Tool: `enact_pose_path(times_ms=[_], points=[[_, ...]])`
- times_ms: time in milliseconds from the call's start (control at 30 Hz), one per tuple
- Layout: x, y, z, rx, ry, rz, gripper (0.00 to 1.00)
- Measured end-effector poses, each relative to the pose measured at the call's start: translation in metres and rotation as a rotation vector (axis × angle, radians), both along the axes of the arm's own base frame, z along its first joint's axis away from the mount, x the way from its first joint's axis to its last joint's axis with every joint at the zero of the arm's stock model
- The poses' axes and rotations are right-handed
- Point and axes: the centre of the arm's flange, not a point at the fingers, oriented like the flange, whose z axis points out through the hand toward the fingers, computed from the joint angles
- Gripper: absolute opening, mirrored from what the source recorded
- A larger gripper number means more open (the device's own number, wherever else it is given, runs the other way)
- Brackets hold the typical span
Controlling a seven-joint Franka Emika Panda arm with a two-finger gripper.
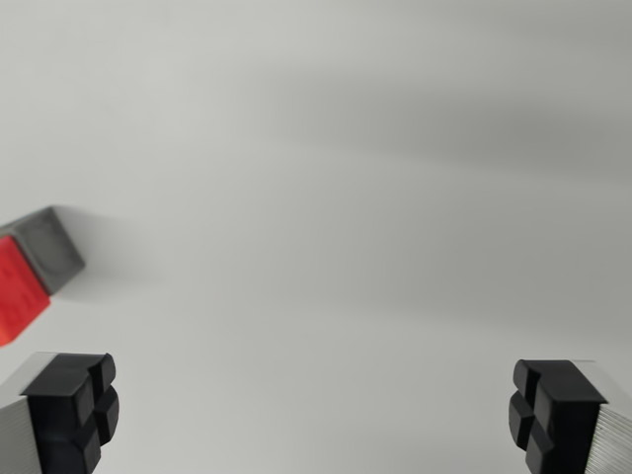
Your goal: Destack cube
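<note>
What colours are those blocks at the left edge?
There are two cubes, a red one and a grey one, seen in the wrist view.

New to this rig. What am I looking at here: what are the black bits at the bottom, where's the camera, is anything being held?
One picture, taken by a camera mounted on the robot arm's wrist, looking down past its gripper onto a plain white surface. The two black blocks at the bottom corners are the gripper's fingertip pads; they stand wide apart with nothing between them, so the gripper is open and holds nothing. At the wrist view's left edge sits a red cube touching a grey cube, both partly cut off by the frame; that is likely the stack to take apart. From this angle I cannot tell which one is on top.
</note>
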Motion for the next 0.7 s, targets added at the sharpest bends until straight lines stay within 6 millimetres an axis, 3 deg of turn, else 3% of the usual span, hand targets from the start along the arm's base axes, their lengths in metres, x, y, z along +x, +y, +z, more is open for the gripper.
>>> enact_pose_path(times_ms=[700], points=[[-0.029,0.055,-0.024,0.005,-0.007,0.108,1.00]])
